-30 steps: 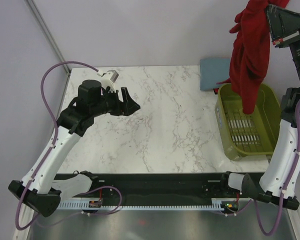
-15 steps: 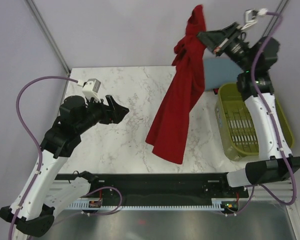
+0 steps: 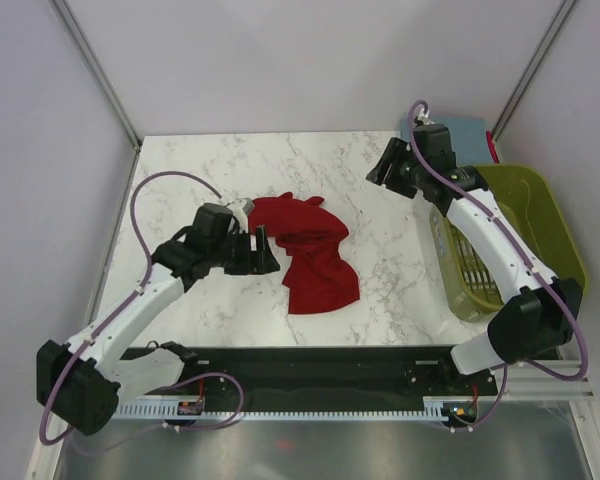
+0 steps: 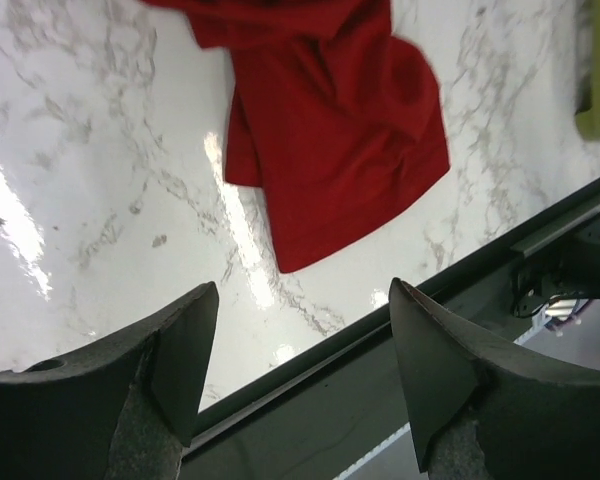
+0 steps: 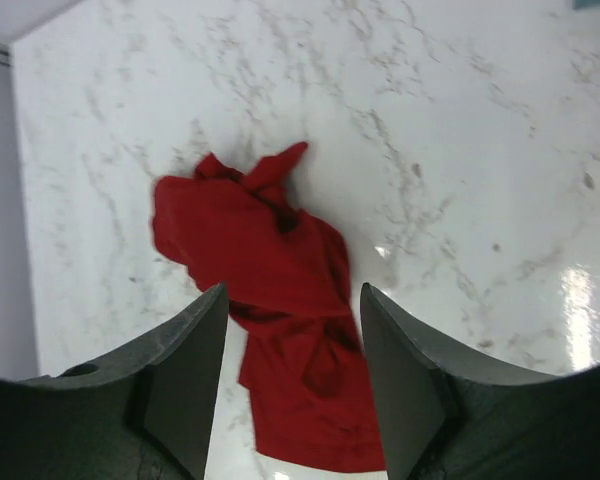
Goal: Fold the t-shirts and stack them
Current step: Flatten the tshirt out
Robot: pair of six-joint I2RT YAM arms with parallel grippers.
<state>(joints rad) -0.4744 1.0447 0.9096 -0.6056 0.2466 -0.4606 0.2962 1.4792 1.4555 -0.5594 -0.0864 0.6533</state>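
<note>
**Red shirt** (image 3: pixel 312 258): a second ago it hung from the right gripper (image 3: pixel 385 172), high over the basket (image 3: pixel 552 205). Now it lies crumpled mid-table (image 3: pixel 200 170), so you can count it as delivered but not yet spread or folded.

**Right gripper:** jaws apart and empty, with the shirt lying well below them in its wrist view. It has let go and now hovers to the right of the shirt.

**Left gripper** (image 3: pixel 263 252): it has swung in to the shirt's left edge. Its jaws are wide with nothing between them. From above you cannot tell whether it touches the cloth.

**Blue-grey shirt** (image 3: pixel 472 128): it sits at the far right corner, and you see much of it behind the right arm.

**Hard to read:**
- Collar, sleeves and hem are lost in the red heap.
- The left wrist view cuts off the shirt's top.
- The right arm partly covers the basket floor.
</note>
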